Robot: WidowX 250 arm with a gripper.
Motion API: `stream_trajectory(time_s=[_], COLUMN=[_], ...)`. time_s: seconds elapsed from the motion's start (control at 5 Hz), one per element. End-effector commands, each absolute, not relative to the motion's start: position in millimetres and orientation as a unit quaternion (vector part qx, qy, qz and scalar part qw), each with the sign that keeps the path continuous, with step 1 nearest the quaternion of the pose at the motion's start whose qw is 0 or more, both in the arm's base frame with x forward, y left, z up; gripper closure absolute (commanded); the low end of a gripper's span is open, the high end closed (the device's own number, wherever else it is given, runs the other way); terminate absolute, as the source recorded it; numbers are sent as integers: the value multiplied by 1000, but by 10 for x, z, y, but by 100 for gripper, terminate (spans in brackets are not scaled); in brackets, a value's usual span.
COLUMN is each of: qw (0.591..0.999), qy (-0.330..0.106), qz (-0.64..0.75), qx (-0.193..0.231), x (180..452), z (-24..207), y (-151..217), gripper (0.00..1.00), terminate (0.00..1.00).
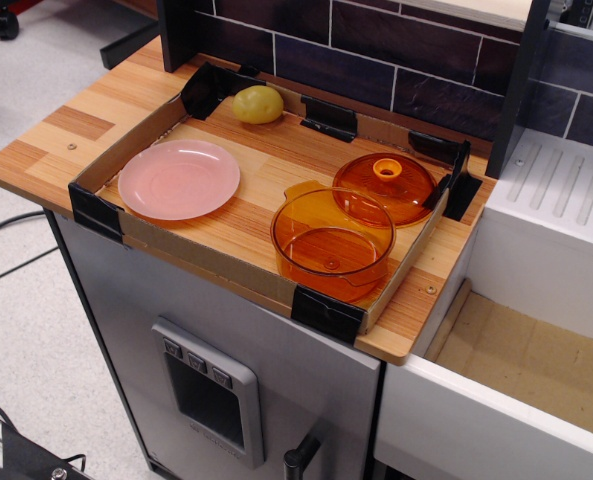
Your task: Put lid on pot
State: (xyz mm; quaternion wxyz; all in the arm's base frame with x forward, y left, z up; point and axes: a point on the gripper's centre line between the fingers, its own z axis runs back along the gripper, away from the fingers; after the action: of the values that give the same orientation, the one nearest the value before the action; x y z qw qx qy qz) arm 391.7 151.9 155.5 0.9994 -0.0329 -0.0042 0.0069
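1. Overhead, a wooden counter (96,125) tops a grey cabinet (216,390), with a white sink (561,215) to one side and a dark tiled wall (376,50) behind.
2. On the counter sits a shallow cardboard tray (191,262), its corners bound in black tape.
3. Inside the tray, at the near corner by the sink, stands the pot (332,243), orange, see-through, upright and uncovered.
4. Just behind the pot, toward the wall, the lid (384,186) lies on the tray floor, dome side up, its small ring knob on top. Its near edge is hidden behind the pot's rim; whether the two touch cannot be told.
5. At the tray's other end rests a pale pink plate (179,179), well apart from the pot.
6. By the tray's back wall sits a small yellow lemon-like fruit (258,104).
7. No robot gripper appears anywhere in the shot, so how its jaws stand cannot be told.
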Motion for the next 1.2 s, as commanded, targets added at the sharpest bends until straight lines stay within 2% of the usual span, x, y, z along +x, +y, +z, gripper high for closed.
stream_trajectory(time_s=[0.0,0.4,0.8,1.0], qw=[999,998,994,995], qy=[-4,2,-4,-32], qz=[7,-24,-23,-19], qx=[-33,-66,-105,-97], x=[3917,3824,3867,3883], z=[1555,1393,1355,1270], y=[1519,1037,646,380], gripper=[0,0,0,0], terminate=[0,0,0,0])
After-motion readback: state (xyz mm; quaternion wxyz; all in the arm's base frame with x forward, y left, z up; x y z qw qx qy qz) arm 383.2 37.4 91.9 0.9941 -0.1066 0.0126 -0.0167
